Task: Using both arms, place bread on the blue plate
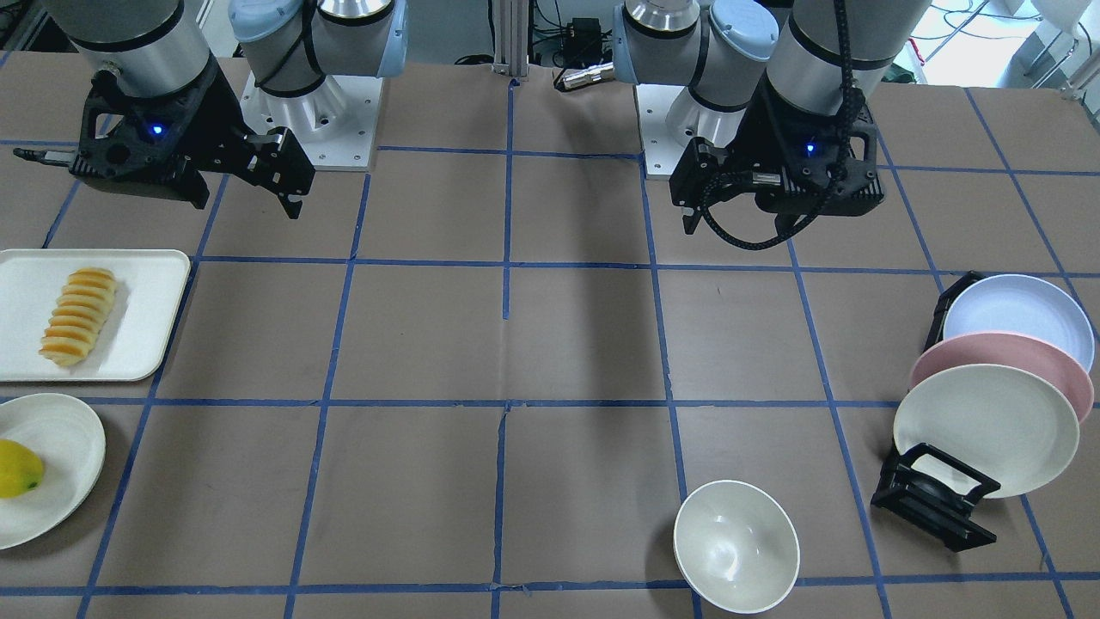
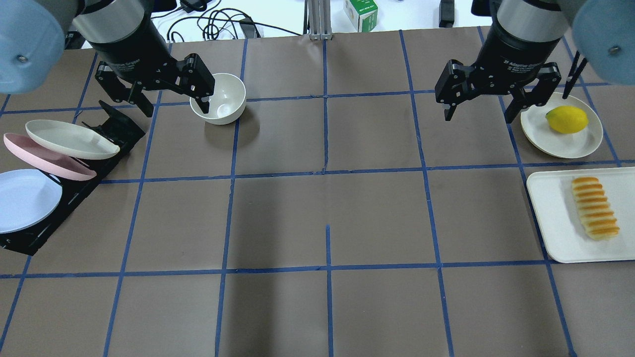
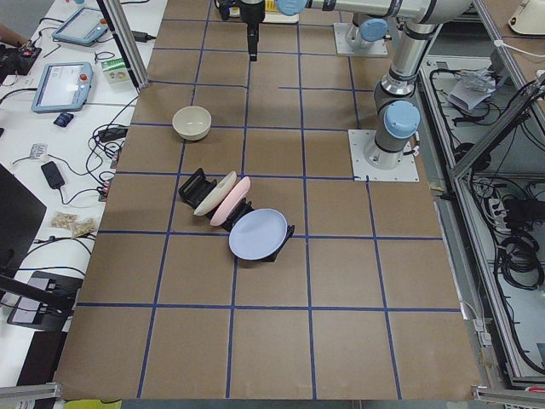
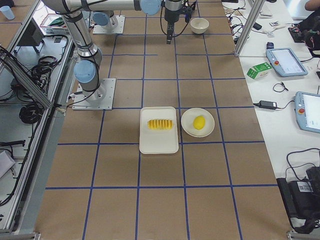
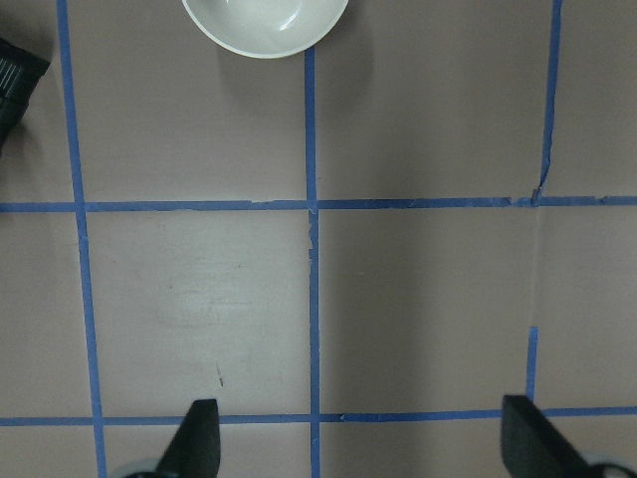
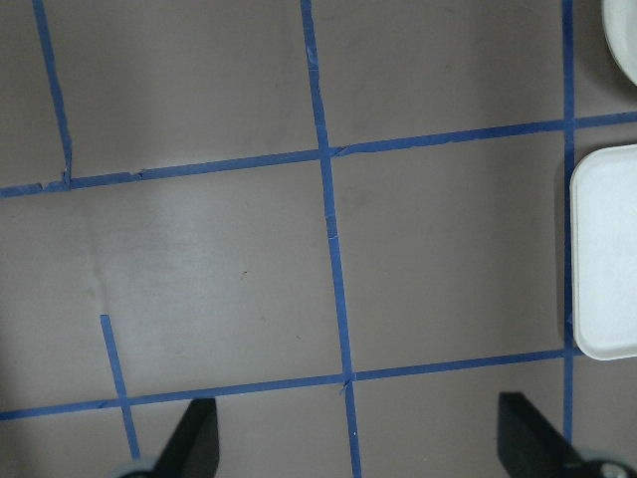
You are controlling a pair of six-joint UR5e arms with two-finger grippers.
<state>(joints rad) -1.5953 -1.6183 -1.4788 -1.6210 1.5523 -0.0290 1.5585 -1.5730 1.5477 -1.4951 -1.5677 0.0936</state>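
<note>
The bread (image 1: pixel 79 315) is a ridged orange-topped loaf lying on a white tray (image 1: pixel 146 309) on the robot's right side; it also shows in the overhead view (image 2: pixel 594 208). The blue plate (image 1: pixel 1018 318) leans in a black rack (image 1: pixel 932 494) on the robot's left side, also seen in the overhead view (image 2: pixel 25 198). My left gripper (image 2: pixel 173 101) hangs open and empty above the table, near the rack and a white bowl. My right gripper (image 2: pixel 478 118) hangs open and empty, near the tray. Both wrist views show only bare table between the fingers.
A pink plate (image 1: pixel 1005 348) and a cream plate (image 1: pixel 984 430) stand in the same rack in front of the blue one. A white bowl (image 2: pixel 218 98) sits by the left gripper. A lemon (image 2: pixel 567 119) lies on a cream plate (image 2: pixel 585 141) beside the tray.
</note>
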